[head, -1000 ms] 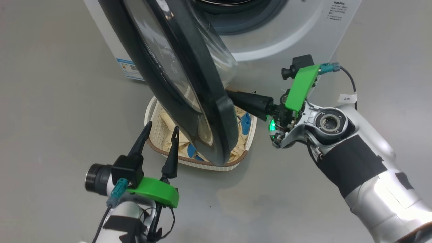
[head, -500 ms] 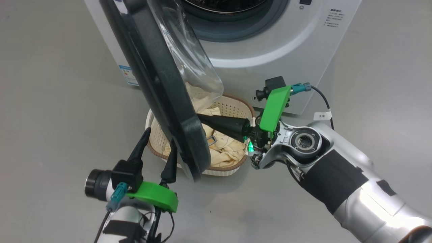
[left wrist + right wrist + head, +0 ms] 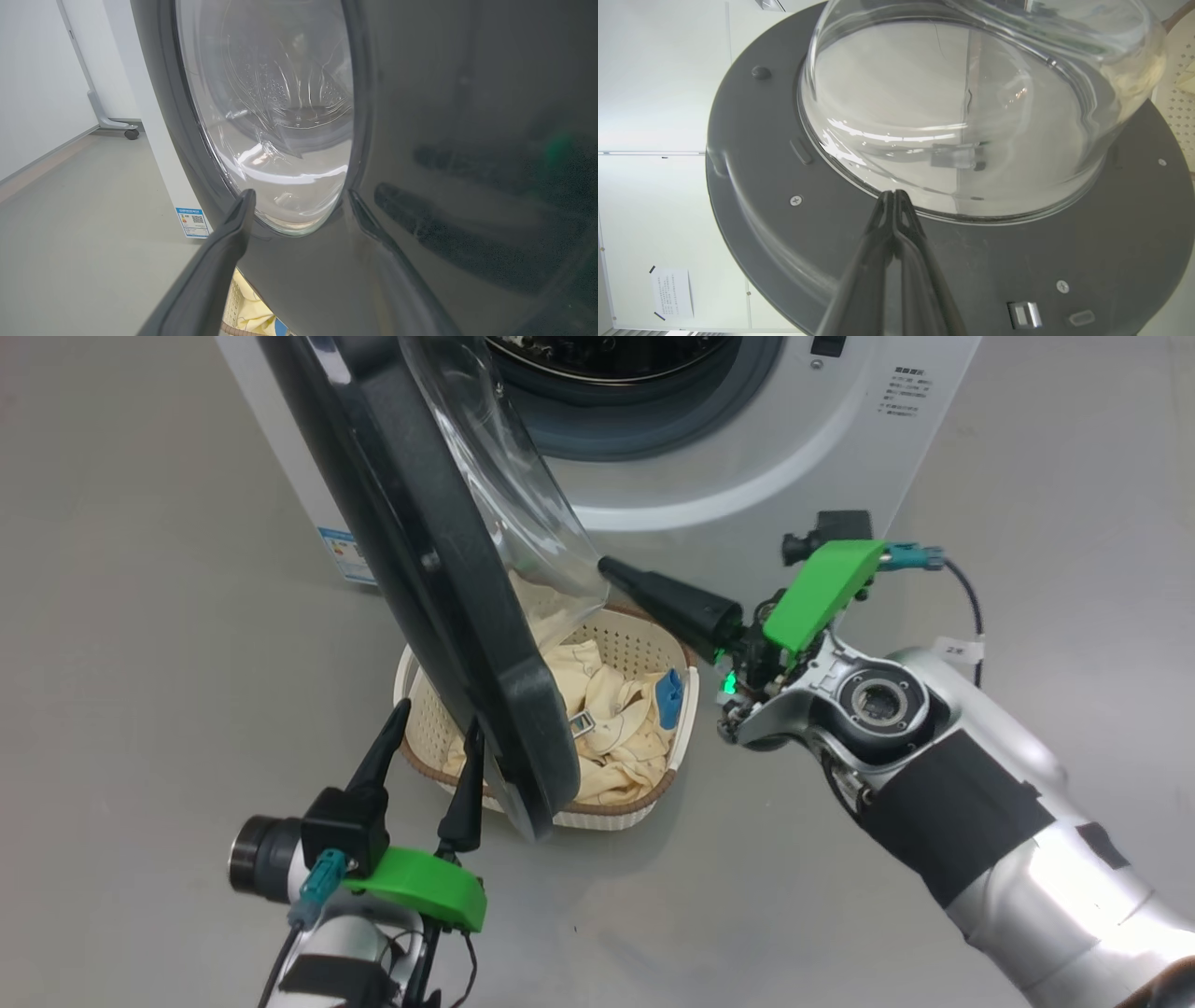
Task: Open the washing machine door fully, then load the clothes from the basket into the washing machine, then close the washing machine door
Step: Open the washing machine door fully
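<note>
So the washing machine [image 3: 747, 476] takes up the top of the head view, white front, drum mouth open. The grey floor [image 3: 140, 709] around it has loads of bare space left and right.

The washing machine door [image 3: 439, 579] is the thing in the way. It's swung out and sits nearly edge-on to the head camera, with the glass bowl bulging toward the machine. Its lower edge hangs over the left part of the basket [image 3: 644, 637] and hides it.

The basket sits on the floor right in front of the machine, with the clothes [image 3: 611, 747] piled inside, pale yellow with a blue cuff poking up on the right.

Right arm comes in from the lower right, silver forearm angled up-left. The right gripper [image 3: 607, 565] has its fingers pinched together on nothing, tip just beside the base of the glass bowl on the door's inner side. Can't tell if it's touching.

Left gripper [image 3: 439, 717] rises from the bottom left, fingers spread wide and pointing up, close against the door's glossy outer face and holding nothing.

Little blue sticker [image 3: 341, 555] low on the machine's left corner.
</note>
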Robot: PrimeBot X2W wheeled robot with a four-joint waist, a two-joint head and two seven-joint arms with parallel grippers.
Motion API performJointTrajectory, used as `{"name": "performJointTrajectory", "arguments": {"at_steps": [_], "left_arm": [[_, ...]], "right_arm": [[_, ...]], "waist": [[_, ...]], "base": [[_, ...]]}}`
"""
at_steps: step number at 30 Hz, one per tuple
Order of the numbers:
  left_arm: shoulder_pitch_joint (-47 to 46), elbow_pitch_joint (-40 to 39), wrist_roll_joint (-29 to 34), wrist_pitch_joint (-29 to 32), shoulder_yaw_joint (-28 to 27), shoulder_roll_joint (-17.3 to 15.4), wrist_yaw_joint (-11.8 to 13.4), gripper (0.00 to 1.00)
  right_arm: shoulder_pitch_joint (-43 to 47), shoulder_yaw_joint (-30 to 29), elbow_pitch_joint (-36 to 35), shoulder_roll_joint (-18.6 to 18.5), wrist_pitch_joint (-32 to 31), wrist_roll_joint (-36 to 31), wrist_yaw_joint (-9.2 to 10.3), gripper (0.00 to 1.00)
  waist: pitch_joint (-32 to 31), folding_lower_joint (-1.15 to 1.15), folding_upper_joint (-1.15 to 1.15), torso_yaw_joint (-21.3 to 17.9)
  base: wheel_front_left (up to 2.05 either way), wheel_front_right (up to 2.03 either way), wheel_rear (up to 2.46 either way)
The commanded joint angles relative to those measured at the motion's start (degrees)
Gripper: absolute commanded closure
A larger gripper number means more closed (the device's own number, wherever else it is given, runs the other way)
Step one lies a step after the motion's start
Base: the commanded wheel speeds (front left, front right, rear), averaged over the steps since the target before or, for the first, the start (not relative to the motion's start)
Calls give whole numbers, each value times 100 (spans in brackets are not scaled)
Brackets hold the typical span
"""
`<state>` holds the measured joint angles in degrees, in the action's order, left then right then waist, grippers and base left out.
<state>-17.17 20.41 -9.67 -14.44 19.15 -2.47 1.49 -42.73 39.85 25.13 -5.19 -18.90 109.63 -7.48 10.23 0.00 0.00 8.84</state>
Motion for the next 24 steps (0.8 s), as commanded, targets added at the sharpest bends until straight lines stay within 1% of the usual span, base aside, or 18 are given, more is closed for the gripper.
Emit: {"name": "performJointTrajectory", "arguments": {"at_steps": [1, 3, 4, 5, 6, 10, 11, 12, 15, 16, 18, 21, 24], "left_arm": [[-84, -174, -47, -56, -212, -98, -12, 0], [-68, -176, -50, -56, -225, -106, -6, 0], [-58, -175, -52, -56, -231, -111, -4, 0], [-49, -175, -55, -56, -236, -116, -3, 0], [-39, -176, -57, -56, -242, -122, -2, 0], [24, -168, -72, -56, -270, -161, 2, 0], [24, -168, -72, -56, -270, -161, 2, 0], [38, -164, -77, -56, -274, -169, 1, 0], [86, -151, -92, -56, -289, -198, 3, 0], [106, -145, -99, -56, -292, -206, 2, 0], [137, -137, -115, -56, -295, -224, -2, 0], [173, -133, -129, -56, -293, -252, -6, 0], [216, -122, -139, -56, -277, -279, -11, 0]], "right_arm": [[-21, -166, -279, -47, 284, -162, -1, 100], [36, -297, -382, -231, 776, -500, -1, 99], [73, -339, -406, -332, 1032, -696, -1, 69], [108, -378, -436, -429, 1287, -896, -1, 31], [154, -405, -463, -516, 1510, -1071, -1, 0], [329, -418, -463, -860, 2363, -1858, -1, 0], [329, -418, -463, -860, 2363, -1858, -1, 0], [365, -401, -442, -944, 2562, -2078, -1, 0], [442, -331, -281, -1181, 3104, -2881, -1, 0], [476, -342, -213, -1233, 3205, -3145, -1, 0], [513, -414, -58, -1364, 3335, -3882, -1, 0], [711, -840, 20, -1344, 3383, -4803, -1, 0], [1067, -1589, -130, -1291, 3387, -6003, -1, 0]], "waist": [[-20, 0, 0, -12], [-47, 0, 0, -34], [-61, 0, 0, -46], [-73, 0, 0, -58], [-87, 0, 0, -73], [-169, 0, 0, -150], [-169, 0, 0, -150], [-189, 0, 0, -166], [-268, 0, 0, -221], [-301, 0, 0, -239], [-345, 0, 0, -272], [-414, 0, 0, -317], [-497, 0, 0, -347]], "base": [[0, 0, 0], [0, 0, 0], [0, 0, 0], [0, 0, 0], [0, 0, 0], [0, 0, 0], [0, 0, 0], [0, 0, 0], [0, 0, 0], [0, 0, 0], [0, 0, 0], [0, 0, 0], [0, 0, 0]]}}
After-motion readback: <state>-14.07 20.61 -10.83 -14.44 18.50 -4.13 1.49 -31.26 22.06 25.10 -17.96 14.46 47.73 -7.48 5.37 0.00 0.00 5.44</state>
